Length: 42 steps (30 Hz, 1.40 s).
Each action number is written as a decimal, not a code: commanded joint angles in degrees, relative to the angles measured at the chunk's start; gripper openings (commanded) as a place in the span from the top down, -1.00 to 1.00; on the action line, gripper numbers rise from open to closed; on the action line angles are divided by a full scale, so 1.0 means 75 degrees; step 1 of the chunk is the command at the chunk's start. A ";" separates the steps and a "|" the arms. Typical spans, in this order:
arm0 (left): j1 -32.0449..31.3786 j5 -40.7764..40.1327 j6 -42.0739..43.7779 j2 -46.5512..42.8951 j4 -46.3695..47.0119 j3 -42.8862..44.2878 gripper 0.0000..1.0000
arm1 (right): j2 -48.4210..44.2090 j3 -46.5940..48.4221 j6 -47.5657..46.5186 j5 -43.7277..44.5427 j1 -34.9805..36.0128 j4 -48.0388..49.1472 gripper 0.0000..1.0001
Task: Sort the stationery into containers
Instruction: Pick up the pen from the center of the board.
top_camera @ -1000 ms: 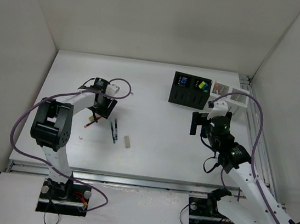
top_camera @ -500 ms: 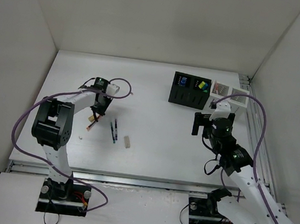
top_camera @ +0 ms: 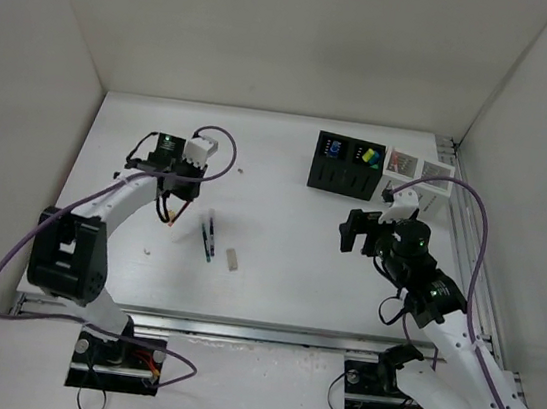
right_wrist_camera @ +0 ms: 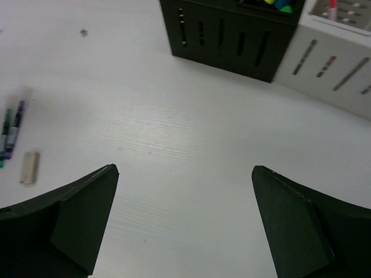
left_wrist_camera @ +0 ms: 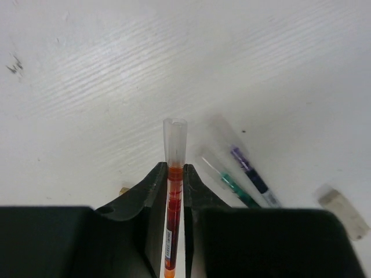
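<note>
My left gripper [top_camera: 172, 203] [left_wrist_camera: 174, 168] is shut on a thin red pen [left_wrist_camera: 172, 208] [top_camera: 170, 216] with a clear cap, held lengthwise between the jaws and lifted off the table at the left. Two dark pens [top_camera: 209, 237] [left_wrist_camera: 243, 180] and a pale eraser [top_camera: 232, 259] [left_wrist_camera: 343, 211] lie just right of it. My right gripper [top_camera: 361, 232] [right_wrist_camera: 185, 168] hangs open over bare table with nothing between its fingers. The black two-compartment box [top_camera: 346, 166] [right_wrist_camera: 232, 40] stands at the back, with highlighters [top_camera: 369, 157] in its right half. White boxes [top_camera: 421, 174] [right_wrist_camera: 330, 61] stand beside it.
A tiny pale scrap [top_camera: 148, 248] lies on the table left of the pens. White walls enclose the table on three sides. A rail [top_camera: 465, 240] runs along the right edge behind the right arm.
The left gripper has shut on the red pen and lifted it, moving slightly back. The right arm has drifted slightly left and nearer, still open.
</note>
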 commanded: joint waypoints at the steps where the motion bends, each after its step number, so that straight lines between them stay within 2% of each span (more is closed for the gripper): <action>1: 0.0026 0.1218 -0.0032 -0.1674 0.0815 -0.0242 1.00 | 0.0237 0.0121 0.0617 -0.1405 0.0060 0.1435 -0.96; 6: 0.0026 0.2695 -0.0277 -0.3302 0.1636 -0.1215 1.00 | 0.0563 -0.0664 0.1637 -0.2882 0.0165 0.4375 -0.96; 7: 0.0026 0.3290 -0.0347 -0.3456 0.1951 -0.1310 1.00 | 0.0670 -0.0722 0.2045 -0.2989 0.0165 0.4766 -0.96; 10: -0.0138 0.4090 -0.0746 -0.3844 0.2735 -0.1685 0.99 | 0.1207 -0.0630 0.2539 -0.3165 0.0434 0.5633 -0.96; 15: -0.0653 0.4046 -0.1261 -0.4102 0.3055 -0.1826 0.99 | 0.2191 -0.0255 0.3149 -0.2687 0.1206 0.6478 -0.93; 20: -0.1063 0.3731 -0.1835 -0.4009 0.3279 -0.1617 0.97 | 0.3060 0.0307 0.3209 -0.2100 0.1899 0.6785 -0.87; 24: -0.1310 0.3531 -0.2211 -0.3891 0.3173 -0.1417 0.98 | 0.3587 0.0554 0.3385 -0.1047 0.2379 0.6820 -0.77; 27: -0.1567 0.3202 -0.2293 -0.3775 0.3114 -0.1359 0.99 | 0.3810 0.0706 0.3349 -0.0167 0.2649 0.6843 -0.61; 28: -0.1568 0.3272 -0.2340 -0.3728 0.3068 -0.1335 1.00 | 0.3881 0.0776 0.3326 -0.0073 0.2685 0.6844 -0.45; 31: -0.1650 0.3238 -0.2433 -0.3494 0.2962 -0.1171 1.00 | 0.4209 0.1034 0.3361 0.0256 0.2861 0.6832 -0.33; 33: -0.1720 0.3226 -0.2446 -0.3435 0.2927 -0.1065 1.00 | 0.4420 0.1105 0.3373 0.0536 0.2942 0.6832 -0.31; 37: -0.1791 0.3203 -0.2481 -0.3423 0.3044 -0.1123 1.00 | 0.4725 0.1316 0.3361 0.0678 0.2990 0.6844 -0.08; 42: -0.1791 0.3085 -0.2411 -0.3540 0.3020 -0.1124 1.00 | 0.5076 0.1515 0.3490 0.0620 0.3095 0.6832 0.10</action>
